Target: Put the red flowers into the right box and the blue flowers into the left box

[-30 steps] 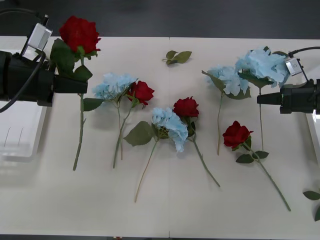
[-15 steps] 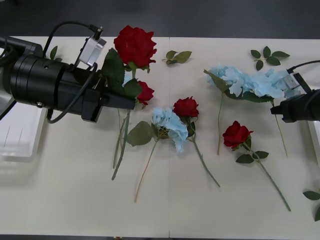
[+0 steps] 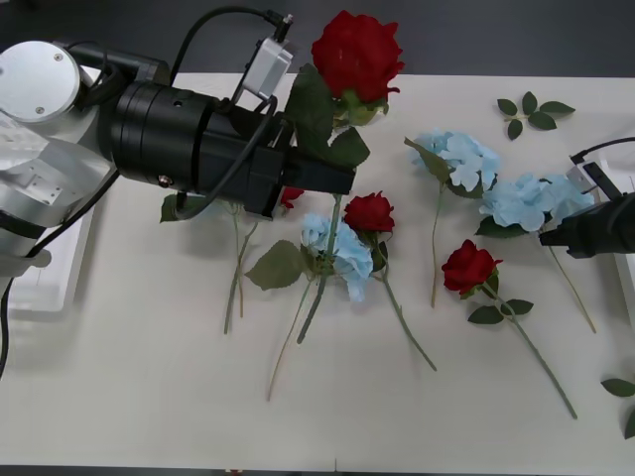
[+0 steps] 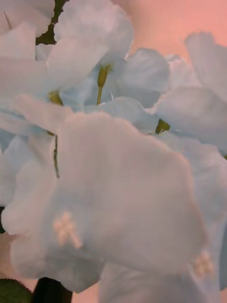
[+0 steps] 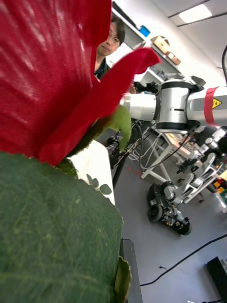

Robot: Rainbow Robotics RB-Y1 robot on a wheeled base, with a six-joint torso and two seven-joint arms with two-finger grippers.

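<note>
My left gripper (image 3: 335, 180) is shut on the stem of a red flower (image 3: 357, 52), held high over the table's middle with its stem hanging down; its petals (image 5: 47, 71) and a leaf loom close in the left wrist view. At the right, my right gripper (image 3: 552, 236) is opening at a blue flower (image 3: 529, 201), whose petals (image 4: 118, 189) crowd the right wrist view. Loose on the table lie two red flowers (image 3: 369, 211) (image 3: 468, 266) and two blue flowers (image 3: 456, 156) (image 3: 338, 248). The left box (image 3: 50, 260) sits at the far left, the right box (image 3: 629, 283) at the right edge.
Another red bloom (image 3: 290, 198) and some stems (image 3: 238, 283) peek out from under my left arm. Loose leaf sprigs lie at the back right (image 3: 531, 109) and the front right (image 3: 620, 387). The front strip of the table is bare.
My left arm has swung right from the left box side to the table's middle, carrying the red flower. My right gripper has drawn the blue flower nearer and lower.
</note>
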